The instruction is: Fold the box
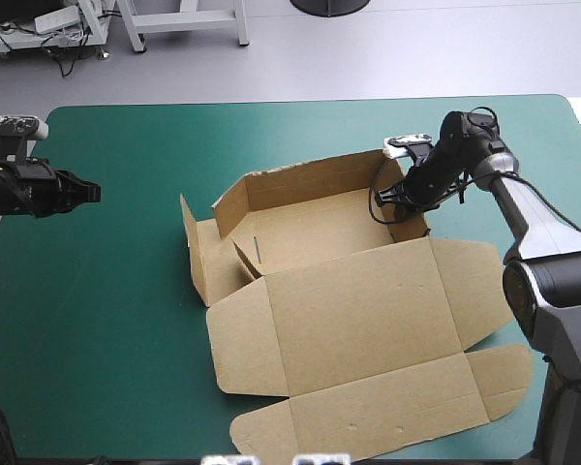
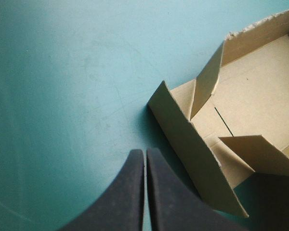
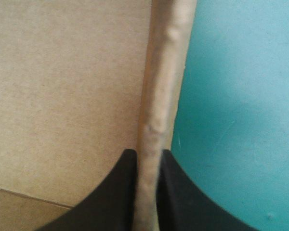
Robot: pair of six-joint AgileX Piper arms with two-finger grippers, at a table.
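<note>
My high view looks forward and down over the whole table (image 1: 107, 291); my left wrist view looks down from near the box (image 2: 260, 96); my right wrist view sits close against one wall (image 3: 159, 96); all three share the box.

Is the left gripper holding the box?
No, the left gripper is shut on nothing, over the teal-green cover, apart from the box.

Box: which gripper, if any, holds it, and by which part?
The right gripper is still closing on the box at the top edge of its raised right wall, not yet holding it. The left gripper holds nothing.
</note>
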